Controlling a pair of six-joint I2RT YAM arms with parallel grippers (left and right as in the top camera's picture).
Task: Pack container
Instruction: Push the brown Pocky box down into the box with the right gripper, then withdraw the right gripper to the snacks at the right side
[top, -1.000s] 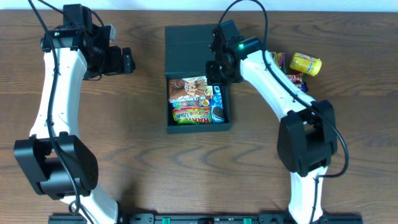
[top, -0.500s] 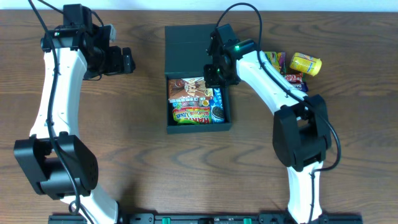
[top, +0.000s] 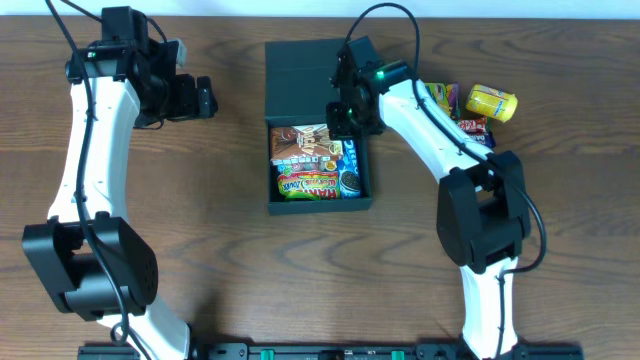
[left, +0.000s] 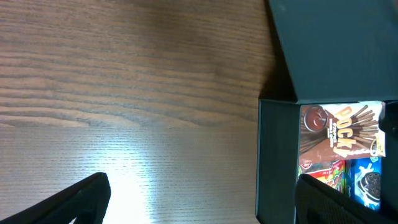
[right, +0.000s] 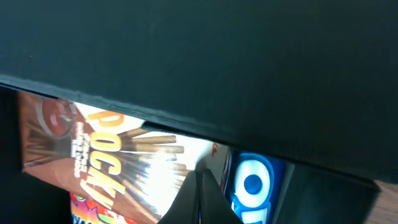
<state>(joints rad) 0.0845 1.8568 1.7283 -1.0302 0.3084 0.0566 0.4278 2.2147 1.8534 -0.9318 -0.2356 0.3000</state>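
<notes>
- Overhead: container, dark box, at mid-table, open; its lid is folded flat on the far side.
- Inside the container: Pocky box at the hinge end, green packet at the near end, blue cookie packet along the right wall.
- Right gripper: over the container's far right corner, at the hinge line; jaws together, nothing between them.
- Left gripper: well left of the container, above bare table; jaws spread wide, empty.
- Right of the container: yellow packet and several loose packets on the table.
- Left wrist: both fingers far apart at the lower edge; the container's left wall, lid and Pocky box fill the right side.
- Right wrist: fingers pressed together, pointing at the lid's hinge edge; contact cannot be told. Pocky box and blue cookie packet lie beneath.
</notes>
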